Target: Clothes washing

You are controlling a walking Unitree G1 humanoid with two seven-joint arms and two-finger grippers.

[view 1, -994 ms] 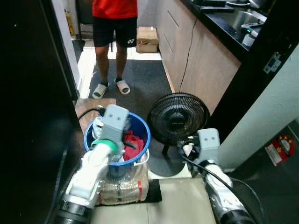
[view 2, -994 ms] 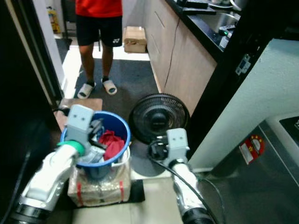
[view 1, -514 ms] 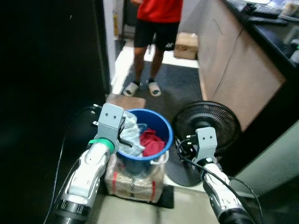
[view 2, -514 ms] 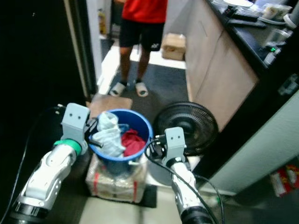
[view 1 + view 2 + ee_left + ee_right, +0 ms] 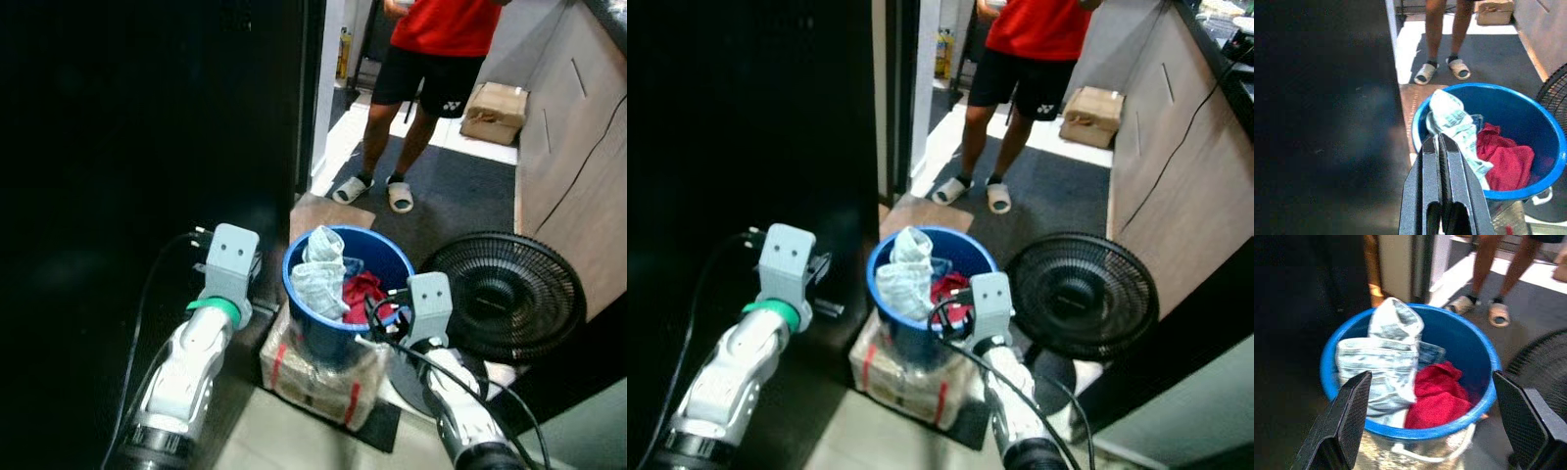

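Blue bucket (image 5: 348, 294) holds pale jeans (image 5: 318, 279); left end effector (image 5: 1442, 161) clamped empty beside its rim; right end effector (image 5: 1437, 431) spread wide before it.

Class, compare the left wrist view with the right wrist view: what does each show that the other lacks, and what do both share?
Left wrist view alone: the left gripper with its black fingers pressed together, and a cardboard box far back.

Right wrist view alone: the right gripper with fingers spread wide, framing the bucket.

Both share the blue bucket, the pale patterned cloth lying in it, the red garment inside, the black fan and a person's sandalled feet.
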